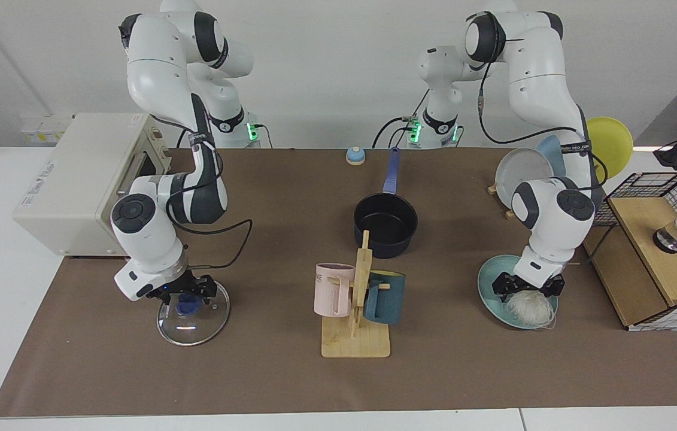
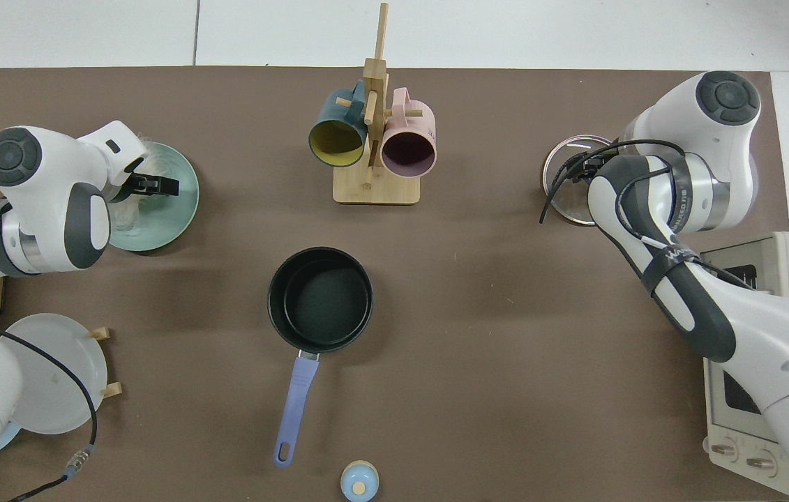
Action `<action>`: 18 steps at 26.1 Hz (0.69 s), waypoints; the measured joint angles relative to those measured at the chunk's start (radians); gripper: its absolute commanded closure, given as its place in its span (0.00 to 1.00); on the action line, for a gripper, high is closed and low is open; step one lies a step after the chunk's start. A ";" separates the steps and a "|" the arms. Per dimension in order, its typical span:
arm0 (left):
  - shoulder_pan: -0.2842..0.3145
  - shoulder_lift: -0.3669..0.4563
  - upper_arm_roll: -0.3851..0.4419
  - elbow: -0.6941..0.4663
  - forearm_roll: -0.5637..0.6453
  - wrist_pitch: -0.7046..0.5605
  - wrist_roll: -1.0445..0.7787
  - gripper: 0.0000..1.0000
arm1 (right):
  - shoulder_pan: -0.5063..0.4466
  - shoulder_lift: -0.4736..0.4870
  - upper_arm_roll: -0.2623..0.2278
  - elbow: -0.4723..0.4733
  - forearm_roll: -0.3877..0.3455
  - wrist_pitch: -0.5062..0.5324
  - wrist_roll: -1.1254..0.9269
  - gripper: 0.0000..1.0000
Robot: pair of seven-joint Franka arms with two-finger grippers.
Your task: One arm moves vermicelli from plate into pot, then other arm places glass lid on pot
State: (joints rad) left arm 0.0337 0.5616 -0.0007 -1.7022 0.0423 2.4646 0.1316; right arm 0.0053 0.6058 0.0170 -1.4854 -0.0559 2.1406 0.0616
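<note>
The teal-green plate (image 1: 489,291) (image 2: 174,209) sits on the brown mat with a white tangle of vermicelli (image 1: 531,308) on it. My left gripper (image 1: 527,287) (image 2: 154,185) is low over the vermicelli, fingers open and straddling the top of the tangle. The glass lid (image 1: 193,320) (image 2: 565,183) lies flat on the mat. My right gripper (image 1: 186,292) hangs just above its blue knob (image 1: 184,307), fingers open on either side. The empty navy pot (image 1: 385,224) (image 2: 319,298) stands mid-table, its blue handle (image 1: 393,170) (image 2: 296,408) pointing toward the arm bases.
A wooden mug rack (image 1: 355,344) with a pink mug (image 1: 332,290) and a teal mug (image 1: 385,298) stands in front of the pot. Plates lean in a rack (image 1: 524,170) behind the left arm. A white appliance (image 1: 84,179) and a wooden shelf with wire-mesh sides flank the mat.
</note>
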 measured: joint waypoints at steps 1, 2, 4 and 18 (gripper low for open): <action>0.000 0.000 0.000 0.000 0.010 0.002 0.000 0.11 | 0.000 -0.001 0.000 -0.002 0.000 0.000 0.000 0.11; 0.000 0.000 -0.001 0.000 0.020 0.005 -0.001 0.24 | 0.000 -0.003 0.000 -0.004 0.000 0.001 0.000 0.19; 0.000 0.000 -0.001 0.000 0.035 0.008 0.000 0.58 | 0.001 -0.005 0.001 -0.007 0.000 0.010 0.000 0.48; 0.002 0.000 0.002 0.003 0.045 0.013 0.047 1.00 | 0.003 -0.007 0.003 -0.010 0.000 0.040 0.000 1.00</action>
State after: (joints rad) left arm 0.0357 0.5617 0.0017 -1.6995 0.0871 2.4777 0.1782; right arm 0.0079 0.5989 0.0205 -1.4953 -0.0562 2.1805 0.0615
